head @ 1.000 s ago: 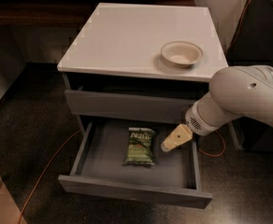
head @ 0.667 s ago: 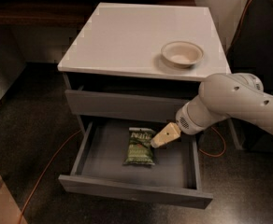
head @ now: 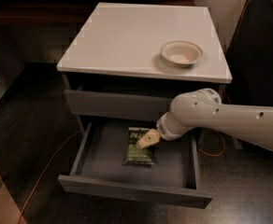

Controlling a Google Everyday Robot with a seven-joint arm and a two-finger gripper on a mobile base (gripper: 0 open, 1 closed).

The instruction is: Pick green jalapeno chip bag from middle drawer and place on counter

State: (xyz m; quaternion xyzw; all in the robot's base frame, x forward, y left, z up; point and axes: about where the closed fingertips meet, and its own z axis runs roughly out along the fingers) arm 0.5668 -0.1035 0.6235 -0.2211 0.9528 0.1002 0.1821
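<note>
The green jalapeno chip bag (head: 139, 150) lies flat on the dark floor of the open middle drawer (head: 104, 160), a little left of its centre. My gripper (head: 146, 139) reaches in from the right on a white arm and sits over the bag's upper right part. The counter (head: 132, 36) is the white top slab of the grey cabinet.
A cream bowl (head: 181, 53) stands on the counter's right side. The upper grey drawer front (head: 113, 105) is closed above the open drawer. An orange cable (head: 47, 164) runs across the dark floor at the left. A dark cabinet (head: 260, 45) stands at the right.
My arm has swung left and lower, bringing the gripper from the drawer's right side to over the bag. The bag has not moved.
</note>
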